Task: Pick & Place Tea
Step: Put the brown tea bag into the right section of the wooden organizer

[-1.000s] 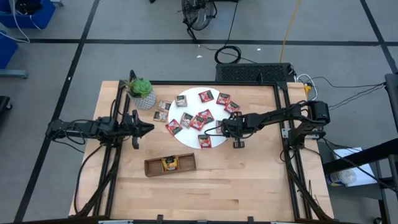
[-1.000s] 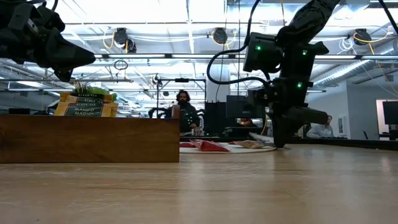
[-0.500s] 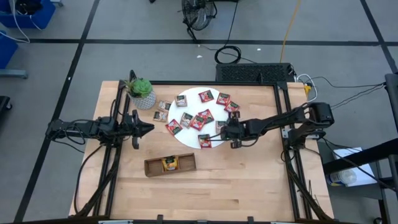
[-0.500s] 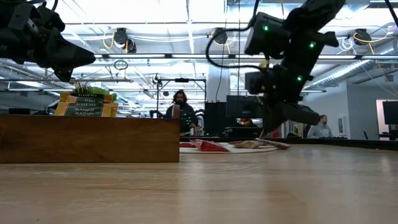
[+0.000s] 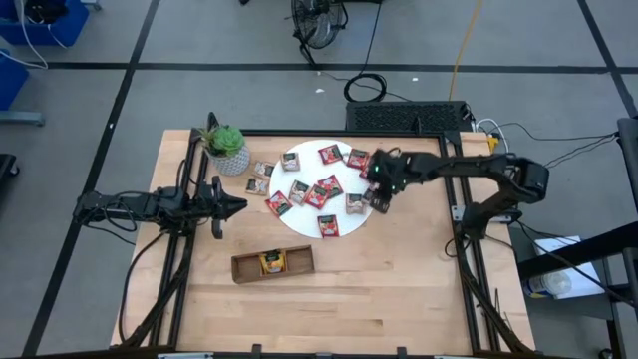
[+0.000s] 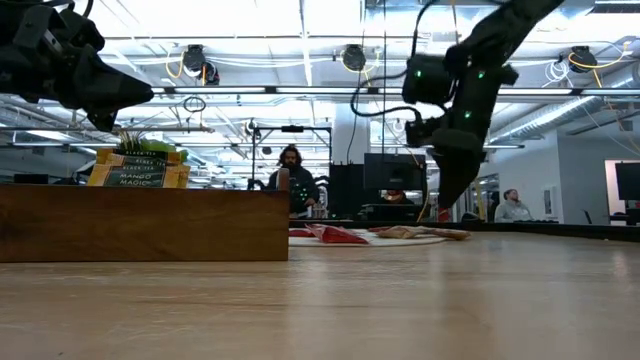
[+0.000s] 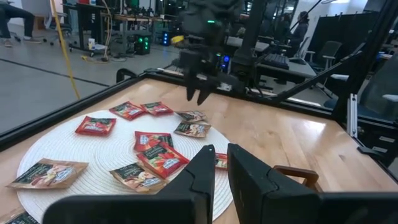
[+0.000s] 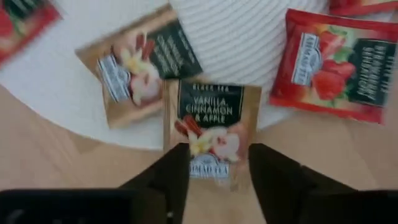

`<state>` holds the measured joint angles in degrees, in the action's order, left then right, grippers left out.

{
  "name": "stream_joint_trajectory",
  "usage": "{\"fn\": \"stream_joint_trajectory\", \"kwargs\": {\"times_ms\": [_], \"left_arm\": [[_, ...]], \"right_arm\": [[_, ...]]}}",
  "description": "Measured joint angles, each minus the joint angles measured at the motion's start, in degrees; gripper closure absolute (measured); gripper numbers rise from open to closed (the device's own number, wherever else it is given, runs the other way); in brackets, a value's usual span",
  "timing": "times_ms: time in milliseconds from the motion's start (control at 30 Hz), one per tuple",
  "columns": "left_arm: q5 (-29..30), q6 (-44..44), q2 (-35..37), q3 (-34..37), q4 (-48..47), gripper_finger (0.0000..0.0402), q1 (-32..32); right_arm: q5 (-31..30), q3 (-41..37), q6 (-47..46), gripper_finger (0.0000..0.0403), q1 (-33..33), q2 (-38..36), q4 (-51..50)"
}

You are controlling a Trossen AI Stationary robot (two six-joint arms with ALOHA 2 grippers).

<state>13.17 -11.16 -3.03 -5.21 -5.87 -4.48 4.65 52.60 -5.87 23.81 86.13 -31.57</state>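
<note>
Pale wooden table (image 5: 399, 289), holding a white woven disc (image 5: 309, 221), a long brown tray (image 5: 295, 265) and a small green potted plant (image 5: 225, 146)

Tea sachets (image 5: 321, 194): mostly red, some grey-brown, scattered flat over the disc; a few lie off its rim on the bare wood near the plant. One yellow-orange sachet (image 5: 270, 263) sits in the tray's middle compartment; in the low view its top shows above the tray wall (image 6: 135, 170).

Right gripper (image 5: 380, 195): at the disc's right edge, raised above the table in the low view (image 6: 447, 205). Its fingers (image 8: 277, 180) stand apart with nothing between them. Directly below, in the right wrist view, a grey-brown sachet (image 8: 210, 127) marked vanilla and apple lies half on the disc, half on the wood, overlapping a second grey-brown sachet (image 8: 140, 62); a red sachet (image 8: 339, 65) lies just beside.

Left gripper (image 5: 239, 206): waiting above the table left of the disc, below the plant, pointing toward the disc. Its fingers (image 7: 200, 180) are nearly together, a narrow gap between, holding nothing
</note>
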Motion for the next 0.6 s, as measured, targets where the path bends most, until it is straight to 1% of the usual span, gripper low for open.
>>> {"fn": "stream_joint_trajectory", "kwargs": {"times_ms": [100,167,200,300,433,500,600], "left_arm": [[0.0,0.0,0.0,0.0,0.0,0.0355,0.0],[0.0,0.0,0.0,0.0,0.0,0.0355,0.0],[0.0,0.0,0.0,0.0,0.0,0.0355,0.0],[0.0,0.0,0.0,0.0,0.0,0.0355,0.0],[0.0,0.0,0.0,0.0,0.0,0.0355,0.0],[0.0,0.0,0.0,0.0,0.0,0.0355,0.0],[0.0,0.0,0.0,0.0,0.0,0.0355,0.0]], "right_arm": [[7.7,-0.8,0.7,0.0217,4.3,-0.1,3.1],[10.2,-1.8,0.6,0.0202,6.0,0.0,5.2],[10.5,-2.4,0.8,0.0196,6.6,0.0,5.4],[10.3,-4.8,2.0,0.0182,6.8,0.0,7.3],[10.1,-8.8,2.2,0.017,4.1,0.0,12.4],[7.1,-10.4,2.7,0.0168,2.2,0.0,14.5],[-0.1,-12.5,5.3,0.0167,-0.6,-0.1,15.8]]}}
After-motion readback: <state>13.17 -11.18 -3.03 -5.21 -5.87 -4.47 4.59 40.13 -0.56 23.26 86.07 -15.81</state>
